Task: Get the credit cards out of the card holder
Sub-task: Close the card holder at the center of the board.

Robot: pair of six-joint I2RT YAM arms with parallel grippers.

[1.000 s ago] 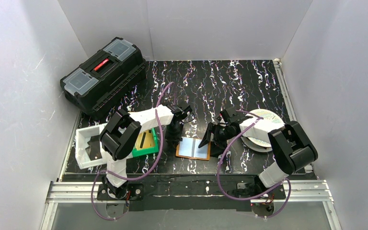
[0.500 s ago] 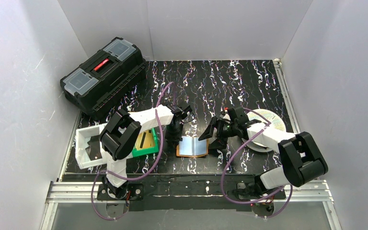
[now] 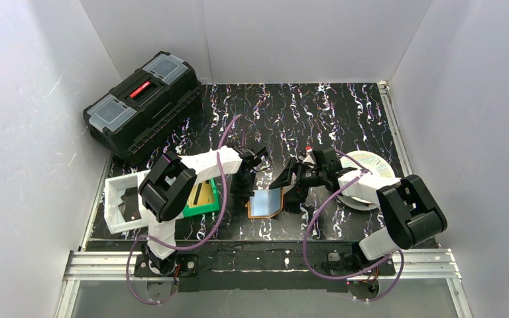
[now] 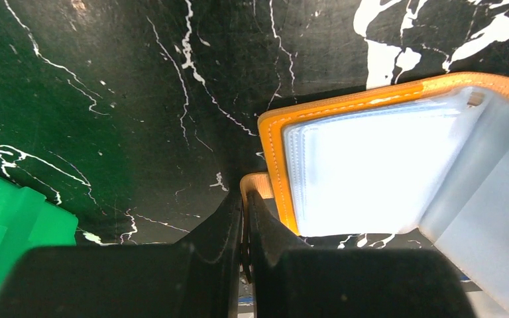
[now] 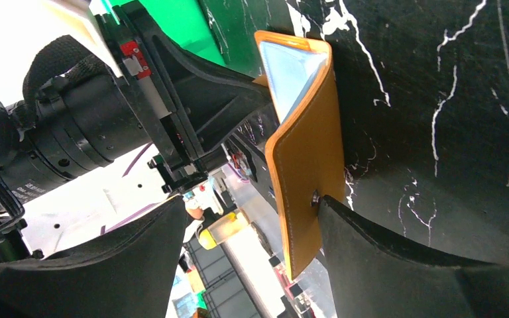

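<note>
Can't really tell if there's anything left in the wallet (image 3: 266, 203): the clear pockets just glare white in the left wrist view, and its right side runs off the frame. It's sitting half folded close to the near edge of the table, about midway between the two arms. The left hand (image 4: 244, 205) has its fingers pressed together, and an orange corner of the wallet seems to be pinched between the tips. The right hand (image 5: 252, 202) is spread wide with the wallet's orange back standing between its fingers, one finger touching it by the snap. There's something yellowish in the green bin (image 3: 207, 207) by the left arm, probably a card (image 3: 203, 193), too small to be sure. The toolbox (image 3: 142, 106) has a red label I can't read.
</note>
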